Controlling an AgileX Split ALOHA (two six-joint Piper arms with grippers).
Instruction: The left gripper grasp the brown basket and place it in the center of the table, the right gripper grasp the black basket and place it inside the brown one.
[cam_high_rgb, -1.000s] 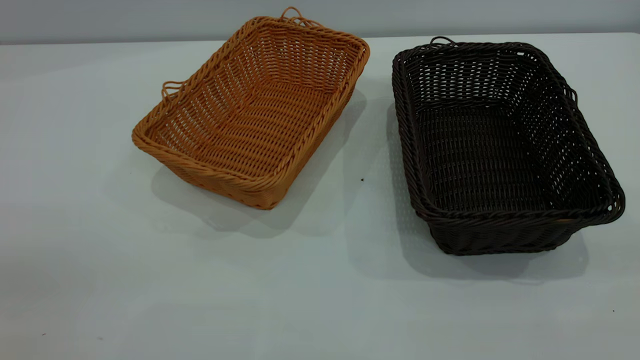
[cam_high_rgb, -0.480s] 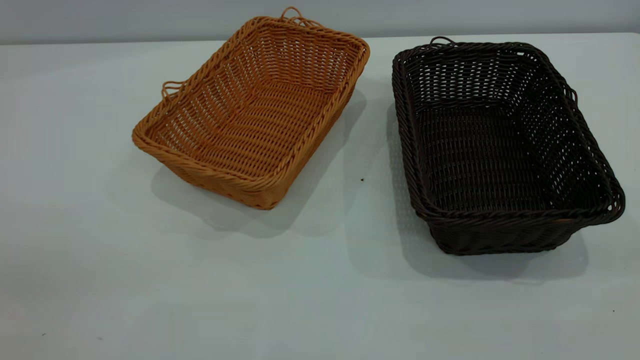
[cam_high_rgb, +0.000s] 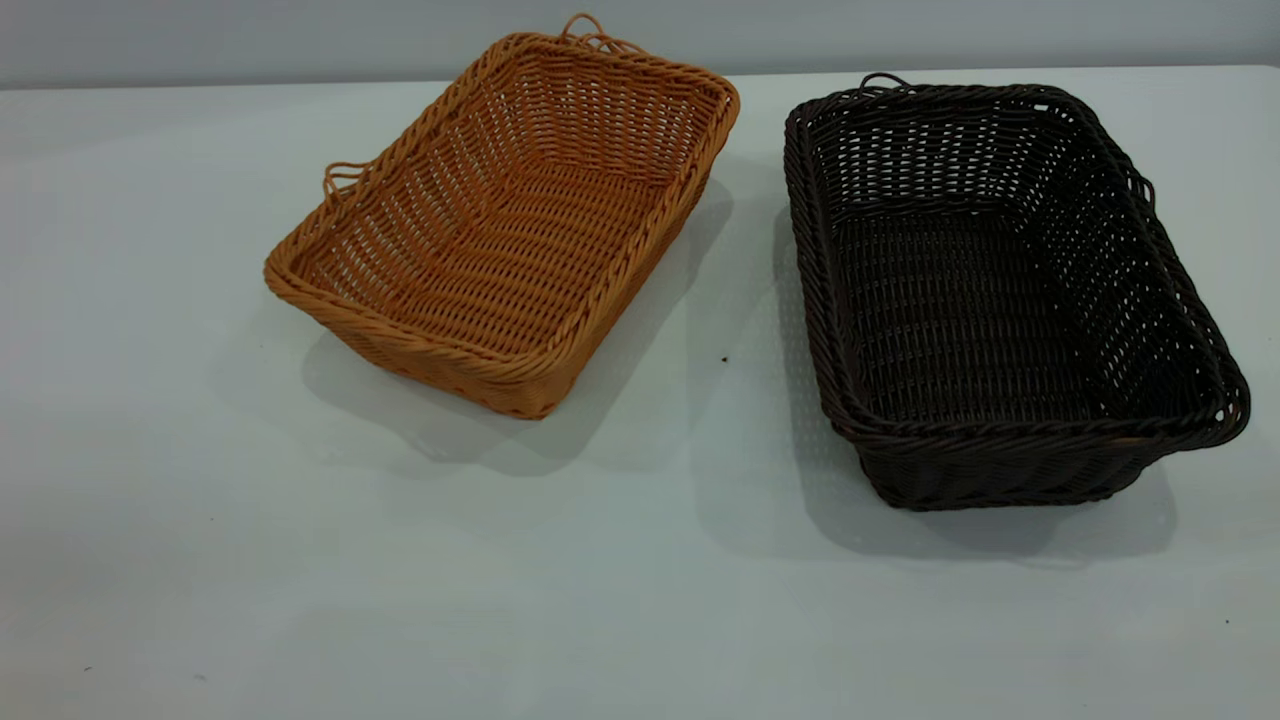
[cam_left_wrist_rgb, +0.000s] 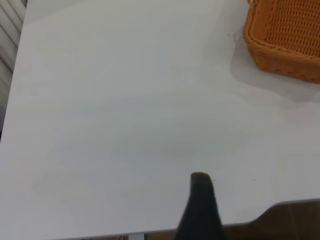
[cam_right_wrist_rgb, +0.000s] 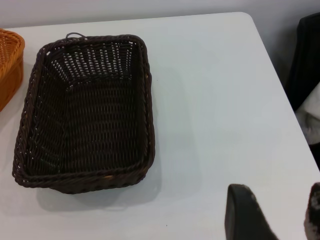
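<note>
The brown basket (cam_high_rgb: 500, 230) stands empty on the table (cam_high_rgb: 600, 580), left of centre and turned at an angle. The black basket (cam_high_rgb: 990, 290) stands empty to its right, a gap of bare table between them. Neither gripper shows in the exterior view. In the left wrist view my left gripper (cam_left_wrist_rgb: 245, 212) hovers over bare table near the table's edge, far from the brown basket (cam_left_wrist_rgb: 287, 35); only one finger (cam_left_wrist_rgb: 201, 200) shows, standing alone. In the right wrist view my right gripper (cam_right_wrist_rgb: 280, 210) is open and empty, beside the black basket (cam_right_wrist_rgb: 85, 115) and apart from it.
The table's front edge (cam_left_wrist_rgb: 280, 206) runs close under my left gripper. The table's rounded corner and side edge (cam_right_wrist_rgb: 270, 55) lie beside the black basket, with a dark object (cam_right_wrist_rgb: 307, 60) beyond it. A corner of the brown basket (cam_right_wrist_rgb: 9, 60) shows too.
</note>
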